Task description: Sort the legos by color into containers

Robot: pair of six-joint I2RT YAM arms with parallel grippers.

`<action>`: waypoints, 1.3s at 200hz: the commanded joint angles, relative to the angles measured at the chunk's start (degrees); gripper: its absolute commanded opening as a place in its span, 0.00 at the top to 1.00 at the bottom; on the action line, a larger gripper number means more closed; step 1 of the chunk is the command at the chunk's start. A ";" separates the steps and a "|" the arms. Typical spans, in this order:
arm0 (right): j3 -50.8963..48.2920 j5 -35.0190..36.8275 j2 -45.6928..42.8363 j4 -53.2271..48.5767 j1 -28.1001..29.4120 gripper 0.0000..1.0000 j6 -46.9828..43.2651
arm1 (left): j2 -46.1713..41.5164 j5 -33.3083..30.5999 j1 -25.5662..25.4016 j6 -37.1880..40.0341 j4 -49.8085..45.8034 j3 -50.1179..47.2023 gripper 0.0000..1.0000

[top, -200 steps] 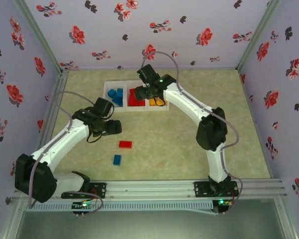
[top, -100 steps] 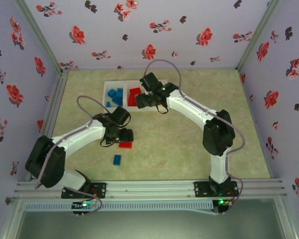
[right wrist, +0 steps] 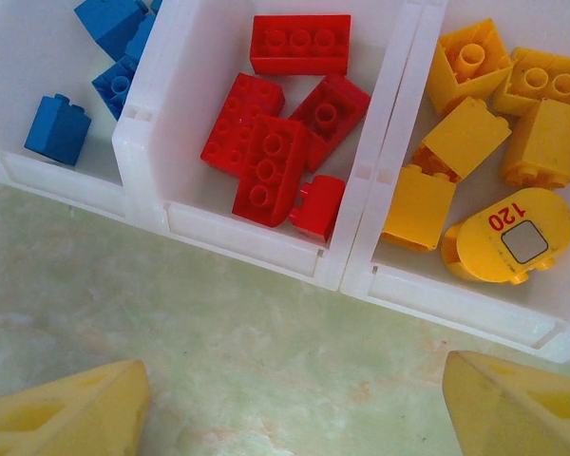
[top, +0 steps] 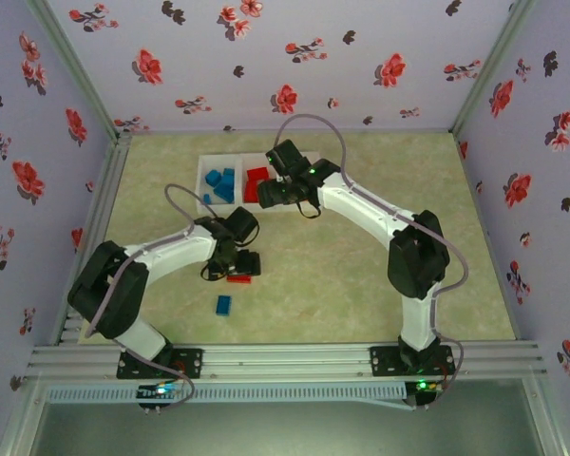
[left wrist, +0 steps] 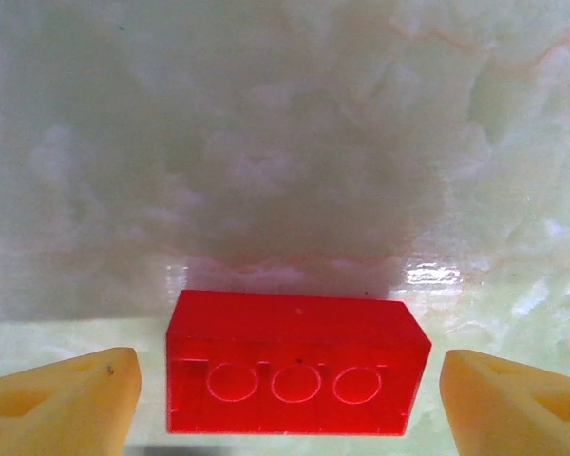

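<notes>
Marbled green tabletop (left wrist: 266, 142) carries the red brick (left wrist: 294, 332) low at frame centre, my left gripper (left wrist: 290, 380) spread wide astride it (light, stiff, slick plastic, I'd guess), so pinch its short ends.

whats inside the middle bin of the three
Five red legos show in the middle bin, some leaning on each other. Whatever lies under the pile is covered, and the bin's far end runs out of the right wrist view.
</notes>
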 commanded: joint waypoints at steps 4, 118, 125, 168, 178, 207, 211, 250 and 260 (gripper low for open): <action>0.16 0.50 -1.81 0.15 0.52 0.18 0.60 | 1.60 1.08 -0.49 1.45 -0.15 1.85 0.19; -0.74 1.72 -2.74 -0.17 0.52 0.17 0.42 | 3.97 1.31 -0.60 3.66 -1.93 3.82 0.47; -0.92 1.96 -3.03 -0.21 0.52 0.17 0.38 | 3.96 1.26 -0.53 3.85 -2.19 4.17 0.48; -3.27 4.25 -6.64 -0.72 -0.42 0.16 0.36 | 4.54 -0.72 -0.28 6.89 -5.95 10.59 0.49; -4.42 4.78 -8.08 -0.73 -0.83 0.15 0.68 | 5.11 -1.29 0.03 7.88 -7.22 12.96 0.49; -8.46 6.55 -12.84 -0.80 -2.32 0.14 1.34 | 7.57 -2.79 1.54 10.78 -9.40 19.71 0.49; -9.05 6.87 -13.57 -0.86 -2.52 0.14 1.45 | 8.07 -2.80 1.98 11.14 -9.55 20.70 0.49; -14.15 8.73 -20.57 -1.36 -3.87 0.13 2.27 | 15.19 -3.93 5.98 15.66 -11.44 34.60 0.49; -15.03 9.29 -21.90 -1.78 -3.87 0.13 2.42 | 18.01 -3.96 7.07 16.52 -12.48 39.46 0.49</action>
